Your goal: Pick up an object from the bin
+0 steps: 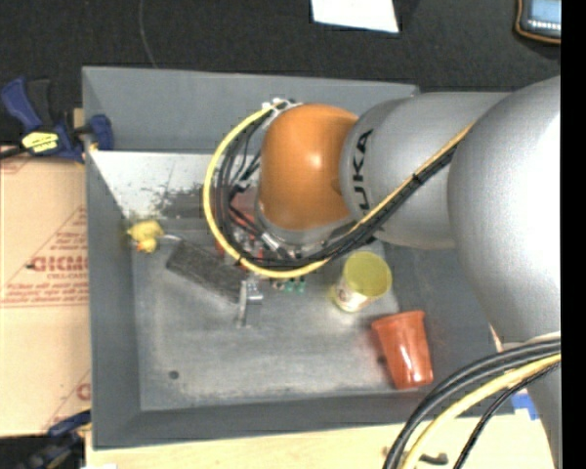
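The pincer [246,301], apart or together I cannot tell beneath the orange cover [303,164], hangs near the middle of the bin [273,360] just beside a flat dark block [197,265] lying left of centre, seemingly stiff and light, likely best gripped across its narrow width.

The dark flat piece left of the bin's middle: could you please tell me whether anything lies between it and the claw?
Nothing visible does. The claw sits at the right end of the dark flat piece. The yellow cup and orange cup lie farther right, the small yellow thing to its left.
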Motion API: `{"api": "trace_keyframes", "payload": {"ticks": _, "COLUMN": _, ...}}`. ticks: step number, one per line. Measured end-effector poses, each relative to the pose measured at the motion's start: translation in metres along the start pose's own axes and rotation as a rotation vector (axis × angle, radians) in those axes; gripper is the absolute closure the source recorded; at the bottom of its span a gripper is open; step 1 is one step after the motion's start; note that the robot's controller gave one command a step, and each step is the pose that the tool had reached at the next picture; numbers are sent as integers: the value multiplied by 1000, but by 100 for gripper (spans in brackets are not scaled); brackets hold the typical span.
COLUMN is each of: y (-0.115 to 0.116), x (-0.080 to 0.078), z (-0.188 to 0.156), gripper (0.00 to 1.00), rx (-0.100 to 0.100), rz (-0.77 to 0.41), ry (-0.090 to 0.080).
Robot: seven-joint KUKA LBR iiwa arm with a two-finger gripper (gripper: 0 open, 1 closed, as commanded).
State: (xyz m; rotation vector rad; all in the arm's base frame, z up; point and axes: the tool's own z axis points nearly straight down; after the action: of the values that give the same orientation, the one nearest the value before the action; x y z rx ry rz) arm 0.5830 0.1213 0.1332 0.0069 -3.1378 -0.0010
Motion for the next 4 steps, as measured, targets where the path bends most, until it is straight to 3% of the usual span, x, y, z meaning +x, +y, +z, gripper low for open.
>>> {"api": "trace_keyframes", "payload": {"ticks": 1, "y": -1, "x": -1, "z": -5, "gripper": 0, "rx": -1, "rz": 5, "ry": -7}}
{"api": "trace_keyframes", "payload": {"ticks": 2, "y": 12, "x": -35, "z": 60, "gripper": 0, "rx": -4, "rz": 7, "ry": -13}}
{"api": "trace_keyframes", "payload": {"ticks": 3, "y": 7, "x": -32, "z": 21, "gripper": 0, "rx": -5, "rz": 13, "ry": -22}}
{"api": "trace_keyframes", "payload": {"ticks": 4, "y": 12, "x": -22, "z": 32, "gripper": 0, "rx": -4, "rz": -6, "ry": -14}}
